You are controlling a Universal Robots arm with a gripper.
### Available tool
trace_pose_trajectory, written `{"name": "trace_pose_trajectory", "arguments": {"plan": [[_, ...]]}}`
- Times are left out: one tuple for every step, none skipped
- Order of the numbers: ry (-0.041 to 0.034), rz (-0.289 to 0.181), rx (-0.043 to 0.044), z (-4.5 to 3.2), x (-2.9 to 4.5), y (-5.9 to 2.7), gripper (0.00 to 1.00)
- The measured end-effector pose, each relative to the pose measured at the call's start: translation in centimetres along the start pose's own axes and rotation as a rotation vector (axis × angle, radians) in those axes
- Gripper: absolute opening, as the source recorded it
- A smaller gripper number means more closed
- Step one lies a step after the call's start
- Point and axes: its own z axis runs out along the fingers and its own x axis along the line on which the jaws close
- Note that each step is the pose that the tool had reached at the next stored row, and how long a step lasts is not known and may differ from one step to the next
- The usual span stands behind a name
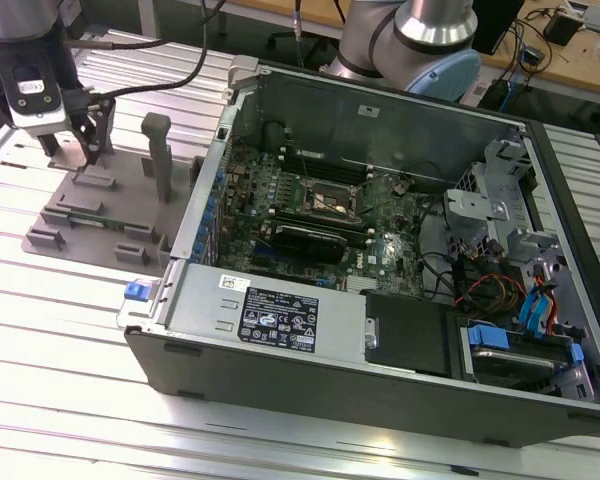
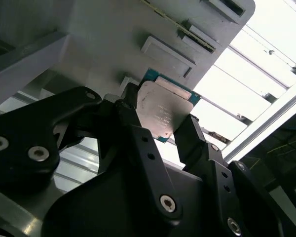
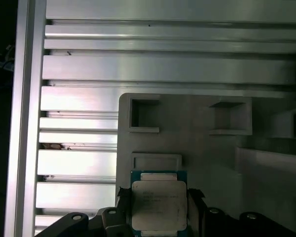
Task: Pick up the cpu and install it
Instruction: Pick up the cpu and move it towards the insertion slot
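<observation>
The cpu point(image 2: 163, 111) is a small square chip with a silver top plate and a green rim. It sits between the two black fingers of my gripper point(image 2: 160, 123), which press on its opposite edges. In the first wrist view the cpu point(image 3: 159, 206) is over the near edge of the grey fixture plate point(image 3: 202, 153), with the gripper point(image 3: 159, 197) shut on it. I cannot tell whether it rests on the plate or is just off it. In the exterior view the gripper point(image 1: 75, 150) is low over the plate's far corner, at the left. The motherboard socket point(image 1: 325, 200) lies inside the open computer case point(image 1: 280, 320).
The fixture plate point(image 1: 100, 215) carries raised blocks, a memory stick and an upright grey post point(image 1: 158, 155). The case's metal walls stand to the exterior view's right of the plate. A slotted aluminium table point(image 1: 60, 340) lies under everything. The arm's base point(image 1: 420, 40) is behind the case.
</observation>
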Motion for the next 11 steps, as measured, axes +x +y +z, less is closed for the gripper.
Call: {"name": "trace_pose_trajectory", "arguments": {"plan": [[-0.0002, 0.000, 0.0000, -0.14, 0.00, 0.01, 0.54], [-0.0006, 0.000, 0.0000, -0.86, 0.01, 0.05, 0.54], [-0.0009, 0.000, 0.0000, -1.21, 0.01, 0.08, 0.54], [-0.0013, 0.000, 0.0000, -1.52, 0.02, 0.10, 0.54], [-0.0018, 0.000, 0.0000, -1.92, 0.02, 0.13, 0.54], [-0.0023, 0.000, 0.0001, -2.59, 0.03, 0.17, 0.54], [-0.0025, 0.000, 0.0000, -2.73, 0.03, 0.18, 0.54], [-0.0026, 0.000, 0.0000, -2.87, 0.03, 0.19, 0.54], [-0.0027, 0.000, 0.0001, -3.07, 0.03, 0.20, 0.54], [-0.0029, 0.000, 0.0001, -3.33, 0.03, 0.22, 0.54], [-0.0032, 0.000, 0.0001, -3.56, 0.03, 0.23, 0.54]]}}
